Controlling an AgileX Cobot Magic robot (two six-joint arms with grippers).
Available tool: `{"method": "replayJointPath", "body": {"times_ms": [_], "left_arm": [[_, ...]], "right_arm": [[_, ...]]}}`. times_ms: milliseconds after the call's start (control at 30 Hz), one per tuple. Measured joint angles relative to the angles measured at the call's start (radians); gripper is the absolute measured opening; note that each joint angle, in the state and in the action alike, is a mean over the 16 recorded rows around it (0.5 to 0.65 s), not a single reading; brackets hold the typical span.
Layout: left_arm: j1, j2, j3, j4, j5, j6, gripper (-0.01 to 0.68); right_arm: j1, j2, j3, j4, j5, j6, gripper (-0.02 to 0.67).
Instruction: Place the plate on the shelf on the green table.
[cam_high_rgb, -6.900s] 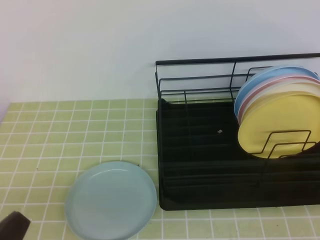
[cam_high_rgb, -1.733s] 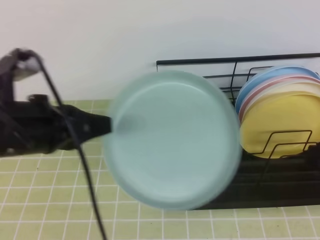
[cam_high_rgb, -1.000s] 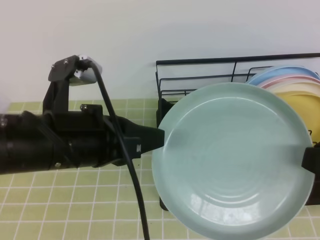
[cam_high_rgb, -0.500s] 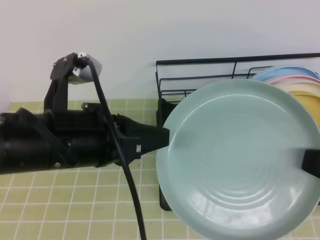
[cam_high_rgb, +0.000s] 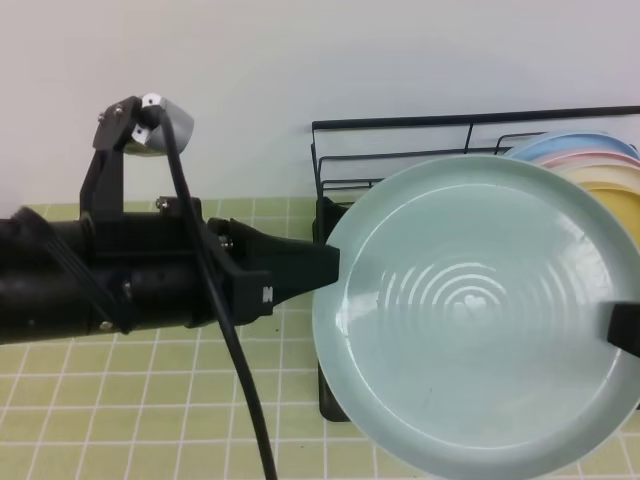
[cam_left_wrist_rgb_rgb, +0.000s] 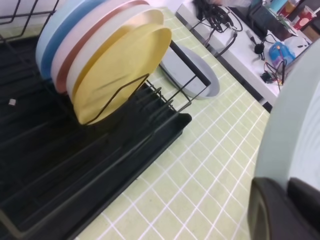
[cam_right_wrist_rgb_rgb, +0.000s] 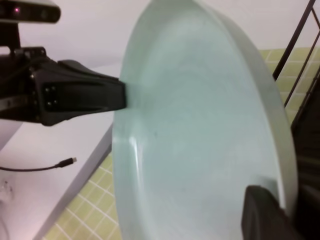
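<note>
The pale aqua plate (cam_high_rgb: 470, 320) hangs in the air in front of the shelf (cam_high_rgb: 400, 165), its hollow face tilted up toward the exterior high view. My left gripper (cam_high_rgb: 332, 268) is shut on the plate's left rim. My right gripper (cam_high_rgb: 622, 330) has a dark finger (cam_right_wrist_rgb_rgb: 265, 215) over the right rim and is shut on it; its other finger is hidden behind the plate (cam_right_wrist_rgb_rgb: 200, 125). The left wrist view shows the plate's edge (cam_left_wrist_rgb_rgb: 295, 125) beside my left fingers (cam_left_wrist_rgb_rgb: 270, 210). Below lies the shelf's black tray (cam_left_wrist_rgb_rgb: 75, 175) on the green table (cam_high_rgb: 150, 400).
Several plates, yellow (cam_left_wrist_rgb_rgb: 120, 70) in front with cream, pink and blue behind, stand in the shelf's right dividers. A grey dish (cam_left_wrist_rgb_rgb: 192, 75) lies on the tiles beyond the shelf. A black cable (cam_high_rgb: 240, 380) hangs from my left arm. A cluttered desk (cam_left_wrist_rgb_rgb: 235, 25) borders the table.
The plate has stayed in about the same place and looms about as large as before. The left arm has edged slightly left. The right finger stays on the right rim.
</note>
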Motion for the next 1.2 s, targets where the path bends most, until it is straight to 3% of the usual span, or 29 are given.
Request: {"method": "replayJointPath", "body": {"times_ms": [433, 600, 800, 1200], "left_arm": [[0.0, -0.001, 0.0, -0.04, 0.08, -0.004, 0.35], [0.0, -0.001, 0.0, -0.059, 0.103, 0.011, 0.413], [0.0, -0.001, 0.0, -0.06, 0.113, 0.026, 0.363], [0.002, -0.001, 0.0, 0.107, 0.076, -0.017, 0.075]], "right_arm": [[0.001, -0.001, 0.0, -0.105, -0.101, -0.088, 0.041], [0.002, -0.001, 0.0, -0.21, -0.21, -0.129, 0.025], [0.002, -0.002, -0.001, -0.337, -0.354, -0.245, 0.019], [0.004, -0.002, -0.065, -0.502, -0.527, -0.542, 0.017]]}}
